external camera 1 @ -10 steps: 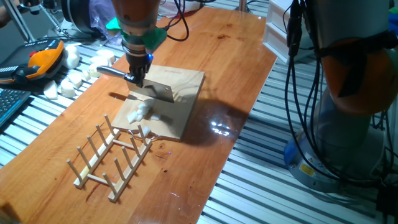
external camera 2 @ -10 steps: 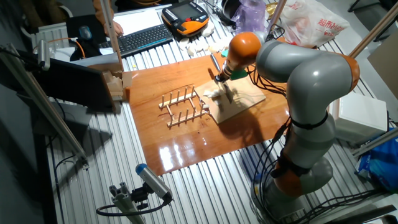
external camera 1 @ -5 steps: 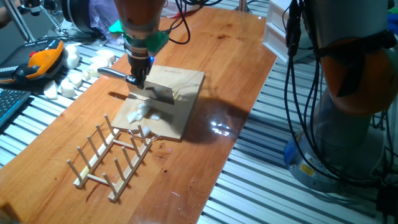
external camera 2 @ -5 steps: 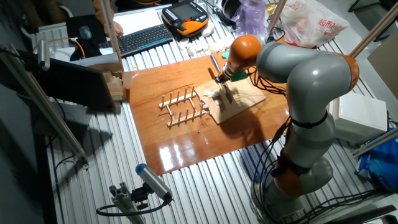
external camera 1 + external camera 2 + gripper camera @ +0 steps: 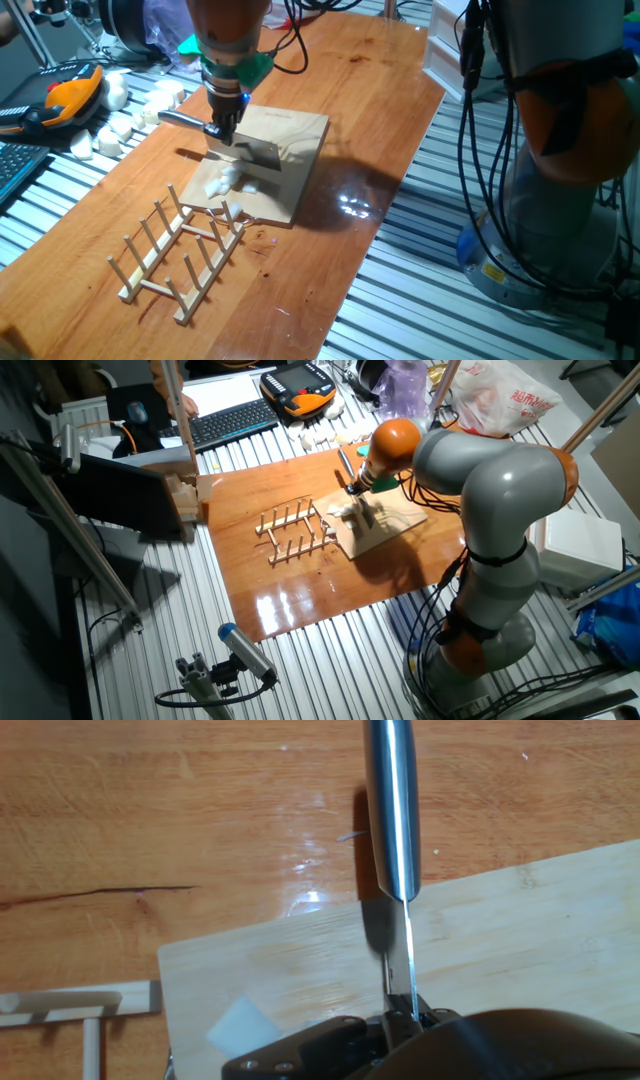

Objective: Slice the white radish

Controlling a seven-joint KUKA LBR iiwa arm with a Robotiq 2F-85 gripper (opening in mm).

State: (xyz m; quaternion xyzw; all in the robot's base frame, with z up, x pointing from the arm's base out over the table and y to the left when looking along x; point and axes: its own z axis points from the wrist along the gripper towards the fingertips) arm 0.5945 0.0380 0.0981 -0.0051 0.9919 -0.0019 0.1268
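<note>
My gripper point(image 5: 220, 128) is shut on a knife point(image 5: 252, 150) with a metal handle that sticks out to the left, its blade held edge-down over the pale wooden cutting board point(image 5: 300, 130). The white radish point(image 5: 222, 182) lies as small white pieces at the board's near left corner, just in front of the blade. In the hand view the knife point(image 5: 392, 810) runs away from the gripper point(image 5: 405, 1015) over the board point(image 5: 520, 940), and one white radish piece point(image 5: 243, 1025) lies to its left. The other fixed view shows the gripper point(image 5: 352, 488) above the board point(image 5: 395, 520).
A wooden dish rack point(image 5: 185, 255) stands in front of the board, also in the other fixed view point(image 5: 295, 532). A heap of blocky white chunks point(image 5: 110, 125) and an orange teach pendant point(image 5: 60, 100) lie at the table's left. A keyboard point(image 5: 230, 420) lies beyond.
The gripper and the knife have moved slightly down over the board. The radish pieces have not moved.
</note>
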